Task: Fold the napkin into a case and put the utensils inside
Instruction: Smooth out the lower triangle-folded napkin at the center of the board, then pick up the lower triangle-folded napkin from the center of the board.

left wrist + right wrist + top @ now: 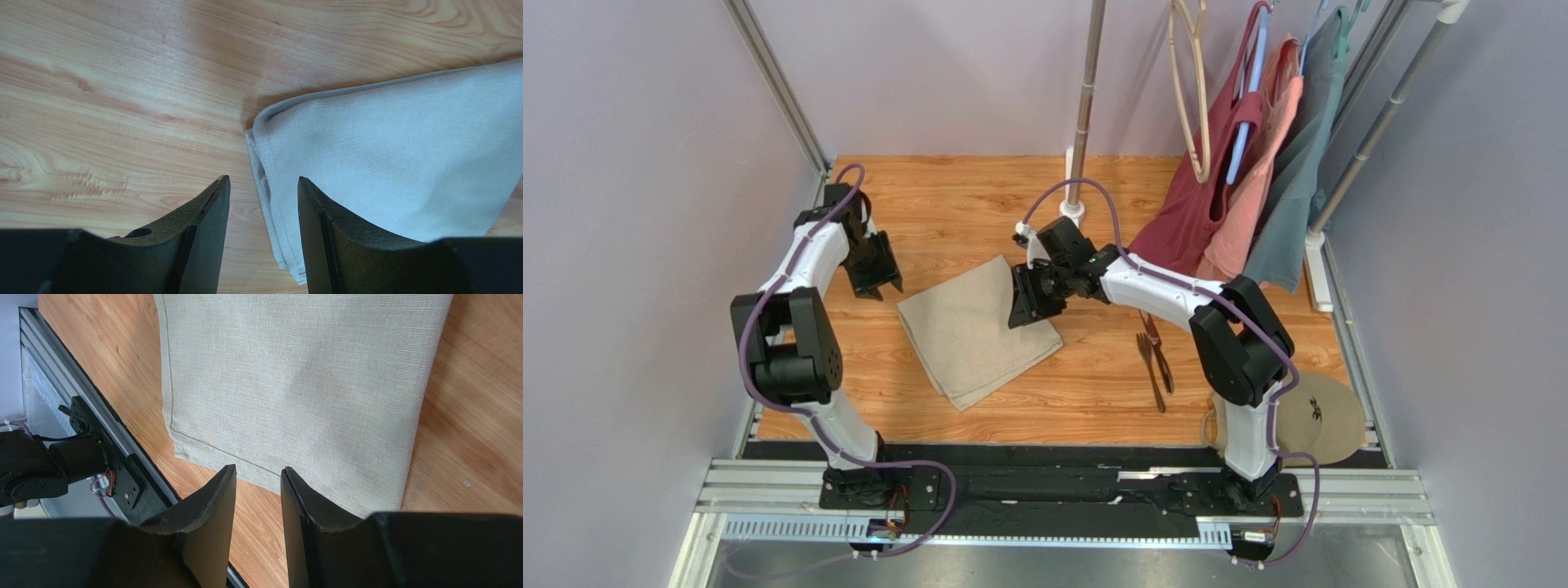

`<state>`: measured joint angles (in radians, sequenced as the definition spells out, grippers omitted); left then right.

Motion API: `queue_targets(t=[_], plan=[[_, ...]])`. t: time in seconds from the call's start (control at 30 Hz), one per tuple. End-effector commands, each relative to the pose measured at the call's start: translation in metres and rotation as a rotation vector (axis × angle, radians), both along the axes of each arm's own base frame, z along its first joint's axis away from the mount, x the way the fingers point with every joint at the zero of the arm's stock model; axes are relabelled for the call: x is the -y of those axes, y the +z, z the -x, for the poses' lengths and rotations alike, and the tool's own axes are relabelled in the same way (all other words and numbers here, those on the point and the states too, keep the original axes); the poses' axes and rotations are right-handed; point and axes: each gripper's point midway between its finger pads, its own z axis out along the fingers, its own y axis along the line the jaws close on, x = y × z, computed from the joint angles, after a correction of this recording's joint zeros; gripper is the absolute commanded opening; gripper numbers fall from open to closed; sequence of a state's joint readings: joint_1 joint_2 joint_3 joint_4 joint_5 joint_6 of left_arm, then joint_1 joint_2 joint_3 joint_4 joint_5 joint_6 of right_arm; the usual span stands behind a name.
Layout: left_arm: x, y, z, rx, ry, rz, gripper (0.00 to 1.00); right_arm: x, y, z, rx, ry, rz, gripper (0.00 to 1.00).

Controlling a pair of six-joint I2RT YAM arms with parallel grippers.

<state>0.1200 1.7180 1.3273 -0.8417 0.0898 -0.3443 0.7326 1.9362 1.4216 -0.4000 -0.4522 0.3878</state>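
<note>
the folded napkin (977,333) lies mid-frame, turned diamond-wise, its slightly longer sides running upper left to lower right. left gripper (261,184) and right gripper (258,471) stand part open, gripping nothing. the utensils (1155,355), right of centre, are mostly in plain view just below the right arm.

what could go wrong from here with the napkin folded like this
1. At the corner by the left gripper, the napkin shows loose stacked layers. A pinch might catch only one layer and undo the fold.
2. The utensils lie close beside the right arm. A swing of that arm could knock them.
</note>
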Motion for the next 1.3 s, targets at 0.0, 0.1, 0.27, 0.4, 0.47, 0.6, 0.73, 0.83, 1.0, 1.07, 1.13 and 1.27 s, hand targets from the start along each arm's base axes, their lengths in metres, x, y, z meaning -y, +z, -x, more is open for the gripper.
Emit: queue_targets(t=[0.0,0.1,0.27,0.4,0.47,0.6,0.73,0.83,1.0,1.07,1.13,1.27], plan=[[-0.007,-0.014,-0.002,-0.061,-0.057,-0.019,0.54,-0.021,0.005,0.007,-0.009,0.049,-0.045,0.38],[-0.01,-0.024,-0.006,-0.096,-0.095,-0.023,0.54,-0.029,0.004,0.017,-0.012,0.077,-0.05,0.38],[-0.013,-0.04,-0.007,-0.14,-0.125,-0.013,0.54,-0.043,0.001,0.032,-0.02,0.119,-0.058,0.39],[-0.011,-0.051,-0.007,-0.156,-0.133,0.017,0.53,-0.055,-0.012,0.044,-0.031,0.157,-0.047,0.41],[-0.013,-0.055,-0.004,-0.166,-0.135,0.006,0.51,-0.06,-0.019,0.047,-0.035,0.169,-0.036,0.41],[-0.021,-0.057,-0.003,-0.167,-0.129,-0.024,0.32,-0.044,-0.05,0.036,-0.032,0.137,0.049,0.43],[-0.024,-0.06,-0.003,-0.162,-0.12,-0.03,0.13,-0.012,-0.082,0.017,-0.024,0.074,0.153,0.43],[-0.024,-0.068,-0.002,-0.174,-0.122,-0.029,0.07,0.009,-0.092,0.007,0.034,0.054,0.253,0.46],[-0.015,-0.067,-0.005,-0.145,-0.126,0.015,0.0,0.004,-0.07,0.01,0.095,0.081,0.26,0.48],[-0.012,-0.063,-0.005,-0.124,-0.125,0.033,0.0,0.002,-0.059,0.011,0.128,0.091,0.276,0.51],[-0.006,-0.062,-0.006,-0.113,-0.127,0.058,0.0,-0.01,-0.038,0.013,0.195,0.131,0.258,0.57],[-0.001,-0.063,-0.006,-0.116,-0.114,0.092,0.0,-0.038,-0.019,0.026,0.275,0.223,0.218,0.66]])
